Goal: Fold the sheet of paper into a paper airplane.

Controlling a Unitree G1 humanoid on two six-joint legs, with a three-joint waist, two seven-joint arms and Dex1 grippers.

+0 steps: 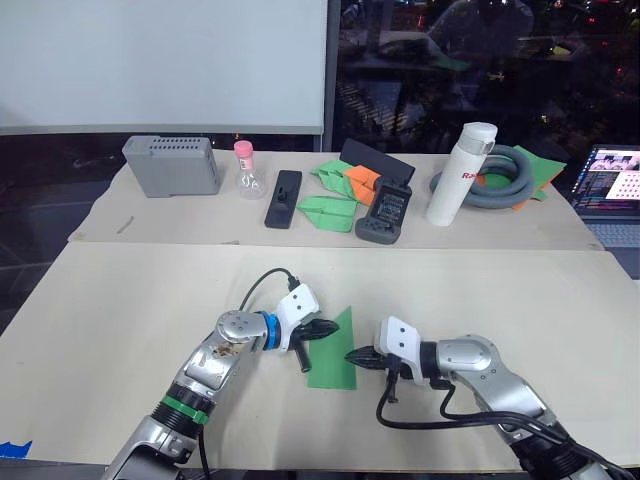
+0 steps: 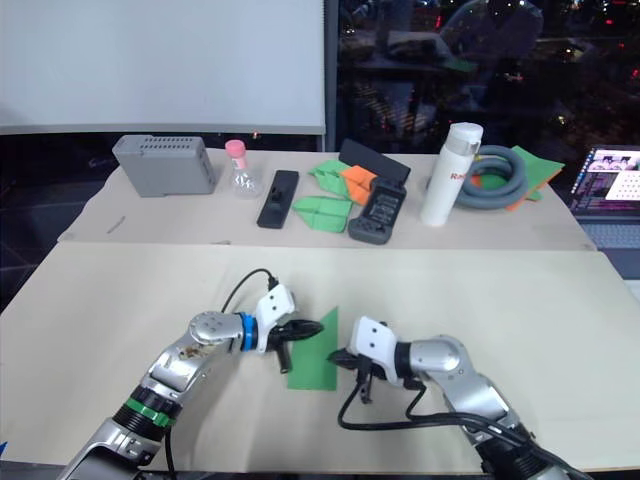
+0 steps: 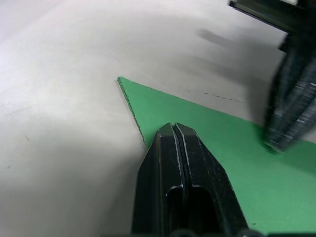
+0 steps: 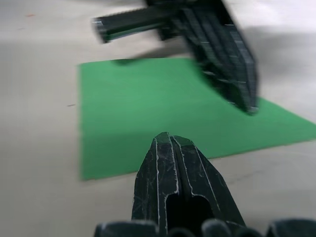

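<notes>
The sheet of paper (image 1: 334, 358) is bright green and lies flat on the beige table, folded to a narrow wedge whose point faces away from me. My left gripper (image 1: 330, 327) is shut, and its tip rests on the paper's left edge near the point (image 3: 173, 126). From the other side, my right gripper (image 1: 352, 356) is shut too, with its tip at the paper's right edge (image 4: 166, 135). The two tips stand close together over the green paper (image 4: 133, 108). Neither gripper holds the paper.
At the back of the table stand a grey box (image 1: 172, 165), a pink-capped flask (image 1: 245, 170), a black remote (image 1: 283, 198), folded green paper (image 1: 328, 210) and orange paper (image 1: 362, 183), a black device (image 1: 385, 213), a white bottle (image 1: 460, 175), a grey hose (image 1: 502, 180) and a laptop (image 1: 610, 190).
</notes>
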